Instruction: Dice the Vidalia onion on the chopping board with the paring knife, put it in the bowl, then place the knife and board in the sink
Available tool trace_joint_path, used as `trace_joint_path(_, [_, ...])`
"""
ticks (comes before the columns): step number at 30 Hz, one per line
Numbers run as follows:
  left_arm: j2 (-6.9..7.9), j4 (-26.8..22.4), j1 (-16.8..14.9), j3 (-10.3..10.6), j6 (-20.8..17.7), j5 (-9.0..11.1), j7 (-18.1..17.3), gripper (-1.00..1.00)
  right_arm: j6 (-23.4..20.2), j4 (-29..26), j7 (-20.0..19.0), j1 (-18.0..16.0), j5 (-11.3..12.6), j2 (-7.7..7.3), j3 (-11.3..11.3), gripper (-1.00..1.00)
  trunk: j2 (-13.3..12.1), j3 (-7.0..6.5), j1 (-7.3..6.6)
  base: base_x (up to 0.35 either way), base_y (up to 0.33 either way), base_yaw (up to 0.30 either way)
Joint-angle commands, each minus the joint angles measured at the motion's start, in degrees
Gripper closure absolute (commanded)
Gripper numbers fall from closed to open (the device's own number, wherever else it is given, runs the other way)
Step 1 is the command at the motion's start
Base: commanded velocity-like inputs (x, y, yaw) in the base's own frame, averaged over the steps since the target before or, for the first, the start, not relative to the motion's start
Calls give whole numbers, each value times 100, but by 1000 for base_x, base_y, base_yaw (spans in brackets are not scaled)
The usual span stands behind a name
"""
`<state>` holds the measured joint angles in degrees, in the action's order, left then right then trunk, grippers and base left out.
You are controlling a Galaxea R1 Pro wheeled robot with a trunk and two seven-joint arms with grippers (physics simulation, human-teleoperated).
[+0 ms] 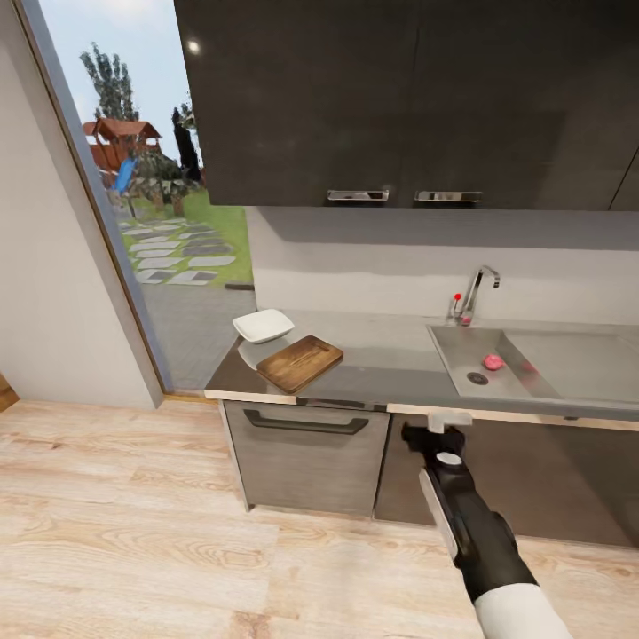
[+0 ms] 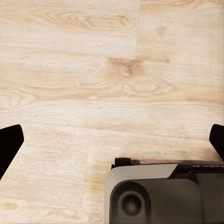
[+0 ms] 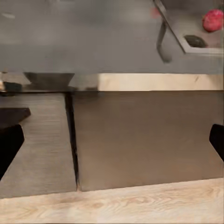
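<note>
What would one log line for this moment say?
phase: approach | Vidalia onion: in sink | chopping board: on countertop beside bowl | right gripper: open, empty

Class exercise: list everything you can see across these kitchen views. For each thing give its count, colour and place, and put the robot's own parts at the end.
Vidalia onion: one, pinkish-red, in the sink basin beside the drain.
sink: one, grey steel, set in the countertop's right part.
tap: one, chrome with a red knob, behind the sink.
chopping board: one, brown wood, on the countertop's left end.
bowl: one, white, behind the board, near the window.
countertop: one, glossy grey, over the base cabinets.
wall cabinets: dark, with two chrome handles, above the countertop.
floor: pale wood planks.
window: one, at left, showing a garden.
right gripper: one, black and white, open, in front of the cabinet fronts below the counter edge.
left gripper: one, dark fingertips, open, over the floor.
</note>
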<state>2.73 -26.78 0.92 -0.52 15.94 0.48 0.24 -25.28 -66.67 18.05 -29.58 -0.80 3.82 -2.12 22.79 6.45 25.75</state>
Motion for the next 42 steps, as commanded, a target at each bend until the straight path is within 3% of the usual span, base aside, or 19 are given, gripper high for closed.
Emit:
trace_joint_path(1, [0,-11,2,-7,6,5,2,-100,-225,9,64,-357,-72,93,-45,-100,12,13,3,0,0,0])
trace_joint_path(6, [0,-11,0,-9,6,5,2,-100,-735,388,241,-1403,-265,457,-118,-100,12,13,3,50,0,0])
trace_joint_path(8, [0,-11,2,-10,6,5,2,-100,-837,850,271,-1998,-291,568,-131,-100,12,13,3,95,0,0])
trace_joint_path(12, [0,-13,3,-10,6,5,2,-100,-884,1639,271,-2734,-295,618,-133,-100,12,13,3,153,5,0])
trace_joint_path(15, [0,-17,0,-10,6,5,2,-100,-890,1916,250,-2959,-291,618,-132,-100,12,13,3,231,55,0])
trace_joint_path(21, [0,-19,1,-10,6,5,2,-100,-883,2150,3,-3089,-282,618,-151,-100,12,13,3,277,108,0])
trace_joint_path(27, [0,-20,3,-10,6,5,2,-100,-862,2401,-785,-3104,-300,564,-150,-100,12,13,3,287,146,0])
trace_joint_path(30, [0,-19,-1,-10,6,5,2,-100,-852,2601,-1133,-3106,-306,456,-154,-100,12,13,3,283,172,0])
trace_joint_path(42, [0,-11,0,-10,6,5,2,-100,-607,3016,-1294,-3107,-300,285,-157,-100,12,13,3,276,68,0])
